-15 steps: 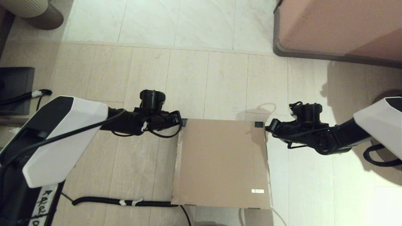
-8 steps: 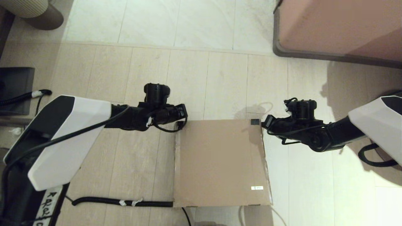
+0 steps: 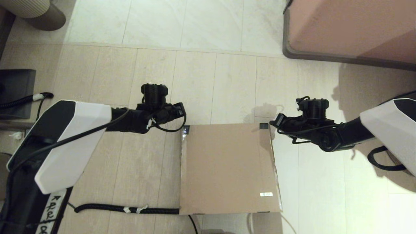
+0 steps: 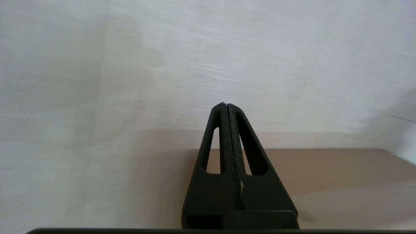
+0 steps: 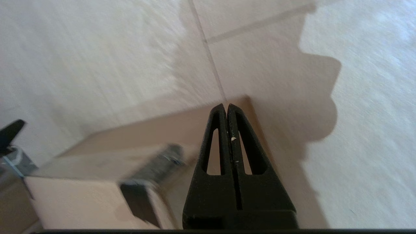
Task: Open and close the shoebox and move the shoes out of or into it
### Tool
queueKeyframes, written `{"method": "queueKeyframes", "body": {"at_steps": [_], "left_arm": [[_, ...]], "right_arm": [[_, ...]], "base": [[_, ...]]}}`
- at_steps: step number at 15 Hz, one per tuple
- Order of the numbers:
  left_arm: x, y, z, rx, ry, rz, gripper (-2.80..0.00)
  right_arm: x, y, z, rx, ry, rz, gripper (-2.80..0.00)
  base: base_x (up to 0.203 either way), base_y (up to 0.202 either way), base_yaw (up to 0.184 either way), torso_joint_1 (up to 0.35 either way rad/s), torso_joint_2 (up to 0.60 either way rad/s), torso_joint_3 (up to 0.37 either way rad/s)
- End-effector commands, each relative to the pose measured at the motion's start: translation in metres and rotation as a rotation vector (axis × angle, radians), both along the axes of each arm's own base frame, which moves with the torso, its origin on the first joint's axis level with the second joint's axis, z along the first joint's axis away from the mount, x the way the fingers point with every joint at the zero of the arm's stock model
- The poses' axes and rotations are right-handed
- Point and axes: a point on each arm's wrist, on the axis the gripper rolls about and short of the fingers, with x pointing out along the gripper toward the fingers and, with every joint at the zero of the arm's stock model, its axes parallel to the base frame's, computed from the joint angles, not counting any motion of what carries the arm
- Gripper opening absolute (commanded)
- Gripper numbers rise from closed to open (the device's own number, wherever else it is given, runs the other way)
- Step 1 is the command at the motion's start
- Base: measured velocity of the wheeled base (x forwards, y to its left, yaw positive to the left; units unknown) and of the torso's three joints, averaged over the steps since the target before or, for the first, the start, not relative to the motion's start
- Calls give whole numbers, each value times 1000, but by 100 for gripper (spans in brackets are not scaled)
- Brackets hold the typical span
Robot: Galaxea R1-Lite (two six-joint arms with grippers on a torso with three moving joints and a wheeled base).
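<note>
The shoebox (image 3: 229, 169) lies shut on the floor (image 3: 211, 74), contents hidden, shoes unseen. The left gripper (image 3: 182, 112) and right gripper (image 3: 271, 123), each pinched together and empty, flank its far taped corners; a closed tip could slip off the lid edge or shove the box

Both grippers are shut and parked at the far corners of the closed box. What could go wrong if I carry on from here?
1. Both the left gripper and right gripper are shut and neither holds the shoebox, so a lift of the lid may just slip off.
2. Pushing from one side only could slide the shoebox across the smooth floor.
3. The black cable lies against the shoebox's near left corner and might catch it.
</note>
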Motion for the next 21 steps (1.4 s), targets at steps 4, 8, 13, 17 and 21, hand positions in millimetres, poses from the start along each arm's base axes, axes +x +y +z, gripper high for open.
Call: {"method": "queueKeyframes", "body": {"at_steps": [4,8,13,17,21], "left_arm": [[-21,32,-26,71,142,42,-280],[-75,31,-58,120,319,-13,-280],[-86,6,-70,58,307,-56,-280],[-67,-4,-67,44,260,-62,-280],[-52,-12,-60,28,209,-67,-280]], "right_arm": [[-36,-13,-17,-30,106,-13,-280],[-70,-13,-37,-67,115,18,-280],[-68,3,-54,-61,128,59,-280],[-59,12,-56,-47,117,70,-280],[-52,11,-52,-38,98,59,-280]], "base": [[0,0,0,0,0,0],[0,0,0,0,0,0],[0,0,0,0,0,0],[0,0,0,0,0,0],[0,0,0,0,0,0]]}}
